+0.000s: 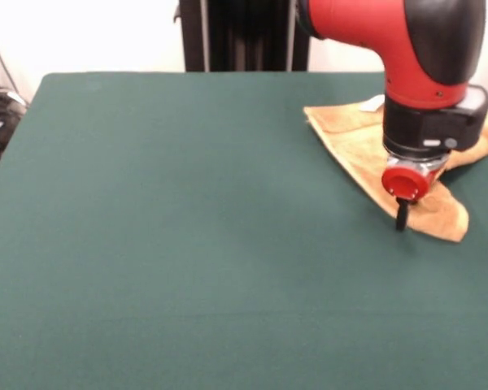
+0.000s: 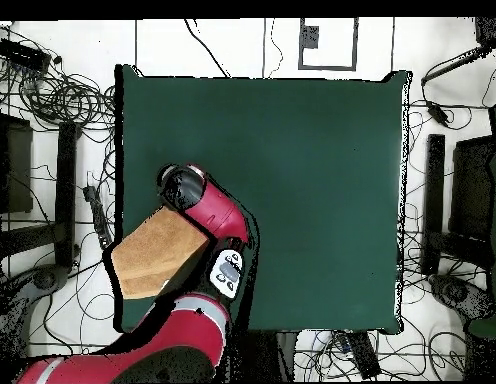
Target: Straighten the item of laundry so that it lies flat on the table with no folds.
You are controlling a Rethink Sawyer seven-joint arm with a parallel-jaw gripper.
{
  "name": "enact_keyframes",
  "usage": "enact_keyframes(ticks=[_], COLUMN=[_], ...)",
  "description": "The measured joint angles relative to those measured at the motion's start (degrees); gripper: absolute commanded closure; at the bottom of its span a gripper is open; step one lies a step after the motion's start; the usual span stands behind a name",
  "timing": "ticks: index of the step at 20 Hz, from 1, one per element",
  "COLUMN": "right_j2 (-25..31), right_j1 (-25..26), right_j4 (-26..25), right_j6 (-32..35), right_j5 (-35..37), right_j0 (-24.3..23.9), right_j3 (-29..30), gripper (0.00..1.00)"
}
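Little of the task is judged done. The towel (image 1: pixel 366 146) is seen folded over on itself, in a rough triangle with a pointed corner toward the camera in the front view, so at least one fold is left to be opened. A pale bit, possibly the tag, is glimpsed at its far edge beside the arm; it cannot be told for sure.

Location: the towel is laid near the table's robot-side edge, close to the corner that is at right in the front view and at lower left in the overhead view. In the overhead view the towel (image 2: pixel 157 250) is seen reaching the table's side edge there, perhaps slightly over it. The rest of the table (image 1: pixel 187 244) is covered in dark green cloth.

Remaining, as judged: the folded layer is to be lifted or dragged open, then the cloth smoothed flat.

The gripper (image 1: pixel 402 218) is held low over the towel's near pointed part, and its dark tip is seen down at the cloth, touching or just above it; contact cannot be confirmed. Only one thin dark tip is made out below the red disc, so whether it is spread or pinching the cloth cannot be told. The red arm (image 2: pixel 207 215) is seen reaching across the towel from the robot-side edge.
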Motion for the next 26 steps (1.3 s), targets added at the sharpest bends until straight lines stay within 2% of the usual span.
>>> enact_keyframes(ticks=[7,8,20,26], right_j2=[1.0,1.0,0.4,-1.6], right_j1=[-1.3,-1.2,-0.9,-1.0], right_j4=[0.1,0.1,-1.6,-5.9], right_j6=[0.0,0.0,0.0,0.0], right_j5=[0.0,0.0,0.0,0.6], right_j0=[0.0,0.0,0.4,0.1], right_j3=[1.9,1.9,1.8,1.6], gripper=[0.0,1.0,1.0,1.0])
